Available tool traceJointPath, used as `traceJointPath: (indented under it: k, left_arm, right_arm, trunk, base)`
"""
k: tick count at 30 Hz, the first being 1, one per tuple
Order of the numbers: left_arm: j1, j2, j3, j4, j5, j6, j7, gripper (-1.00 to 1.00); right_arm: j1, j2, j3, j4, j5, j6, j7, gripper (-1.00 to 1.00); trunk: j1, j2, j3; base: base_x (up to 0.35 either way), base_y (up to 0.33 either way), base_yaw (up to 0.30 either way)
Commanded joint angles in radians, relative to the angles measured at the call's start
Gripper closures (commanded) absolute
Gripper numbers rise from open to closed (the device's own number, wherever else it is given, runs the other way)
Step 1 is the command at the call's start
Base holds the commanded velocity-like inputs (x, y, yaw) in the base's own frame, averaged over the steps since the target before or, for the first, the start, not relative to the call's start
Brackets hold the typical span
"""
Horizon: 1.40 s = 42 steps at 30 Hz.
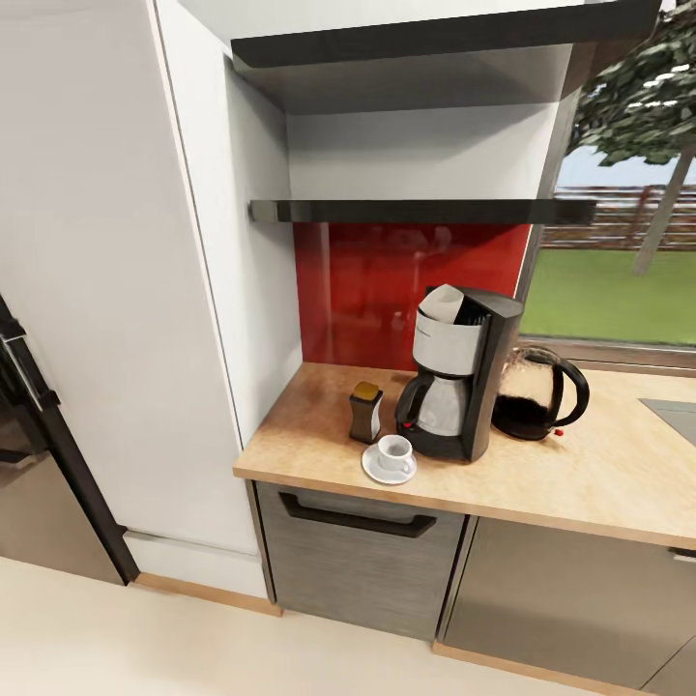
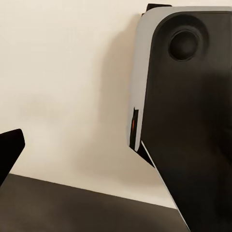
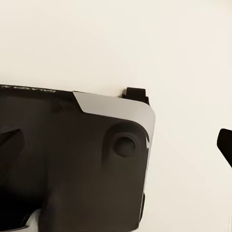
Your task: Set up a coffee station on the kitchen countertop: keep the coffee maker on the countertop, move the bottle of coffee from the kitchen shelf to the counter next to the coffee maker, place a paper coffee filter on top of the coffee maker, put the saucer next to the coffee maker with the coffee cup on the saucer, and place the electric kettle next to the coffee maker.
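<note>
on the bench (image 1: pixel 599 483) the bottle (image 1: pixel 365 412), the cup (image 1: pixel 393 452) on its saucer (image 1: pixel 389 472) and the kettle (image 1: pixel 537 393) flanked the filter-topped maker (image 1: pixel 459 385), so seemingly nothing remained; each end effector's state i could not tell.

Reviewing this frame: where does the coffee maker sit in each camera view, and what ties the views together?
Head view: the coffee maker stands right of centre on the kitchen countertop, with the electric kettle at its right.
Left wrist view: aimed at the robot's dark-and-grey body.
Right wrist view: aimed at that same body.
Shared landmark: probably the pale floor.
</note>
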State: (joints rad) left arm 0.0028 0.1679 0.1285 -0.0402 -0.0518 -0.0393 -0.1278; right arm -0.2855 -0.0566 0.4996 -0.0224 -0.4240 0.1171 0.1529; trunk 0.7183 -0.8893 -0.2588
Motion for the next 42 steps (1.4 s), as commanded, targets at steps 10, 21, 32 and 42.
traceJointPath:
  k: [10, 21, 32, 42]
  left_arm:
    - [0.002, 0.007, 0.009, 0.002, -0.005, -0.001, -0.003, -1.00]
    - [0.002, 0.006, 0.008, 0.002, -0.005, -0.001, -0.003, -1.00]
    - [0.002, 0.003, 0.008, 0.001, -0.005, -0.001, -0.003, -1.00]
    - [0.002, 0.006, 0.008, 0.001, -0.005, -0.002, -0.003, -1.00]
  right_arm:
    - [0.002, 0.002, 0.007, -0.002, -0.132, 0.006, 0.001, -1.00]
    - [0.002, 0.003, 0.007, -0.002, -0.132, 0.006, 0.001, -1.00]
    - [0.002, 0.006, 0.008, -0.002, -0.131, 0.006, 0.002, -1.00]
    - [0.002, 0.010, 0.011, -0.002, -0.127, 0.001, 0.002, -1.00]
  trunk:
    - [0.000, -0.001, 0.001]
    - [0.000, -0.001, 0.002]
    - [0.000, -0.001, 0.002]
    - [0.000, -0.001, 0.001]
  base:
    - [0.000, 0.000, -0.117]
    - [0.000, 0.000, -0.274]
    - [0.000, 0.000, -0.278]
    - [0.000, 0.000, -0.183]
